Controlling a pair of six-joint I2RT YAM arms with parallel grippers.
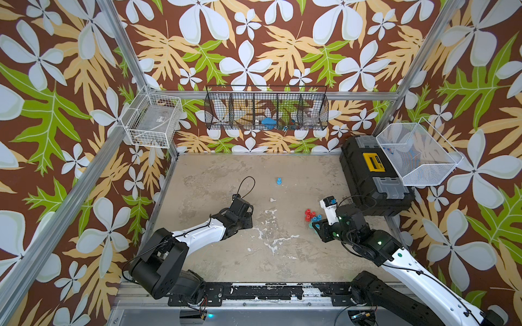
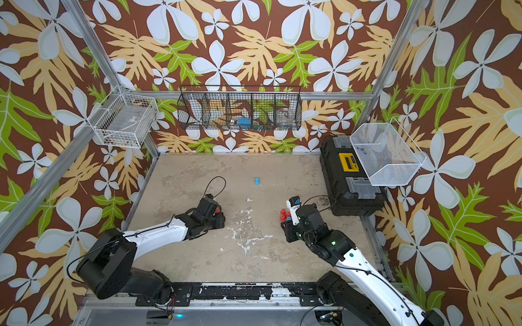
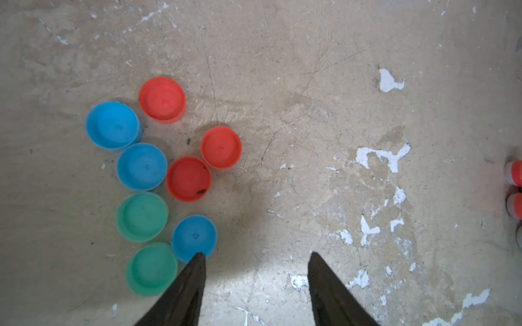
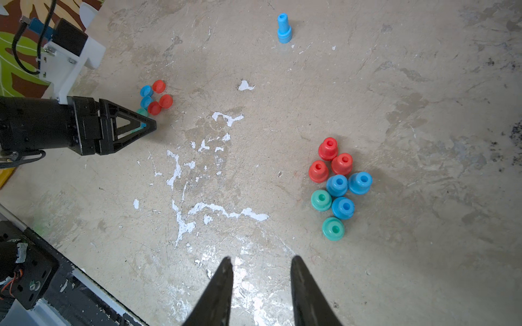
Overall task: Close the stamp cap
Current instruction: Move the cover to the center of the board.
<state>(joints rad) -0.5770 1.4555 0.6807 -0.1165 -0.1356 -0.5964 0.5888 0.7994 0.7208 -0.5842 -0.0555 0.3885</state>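
Where the worn beige tabletop (image 1: 214, 175) is scuffed and chipped white, both arms work over it, well apart; left gripper (image 3: 256, 255) above the cluster of round plastic caps, red, blue and green (image 3: 187, 179); right gripper (image 4: 261, 258) near the cluster of small upright plastic stamps in the same three colours (image 4: 337, 185); the two heaps lie well apart, caps on the left arm's side, stamps on the right's; lone blue plastic stamp (image 1: 279, 181) stands farther back, mid-table; cannot tell whether it is capped.

Claws: left stands wide, nothing between the fingers; right stands narrower, also holding nothing.

Step in hand, as I judge it: left claw picking a cap; none of the clustered stamps looks capped yet. Likeliest pick is the blue round cap (image 3: 194, 238) at the heap's edge; one left fingertip (image 3: 195, 271) overlaps its rim in the left wrist view; contact cannot be told.

To do it well: shift sideways so the cap sits centred between the fingers, not under one; a green round cap (image 3: 152, 268) lies just beside it, so descend straight and close slowly or the neighbour gets shoved; grip across the rim, keep it level; carry to a blue stamp; those crowd their neighbours, so the right claw may need to steady one; press squarely until seated.
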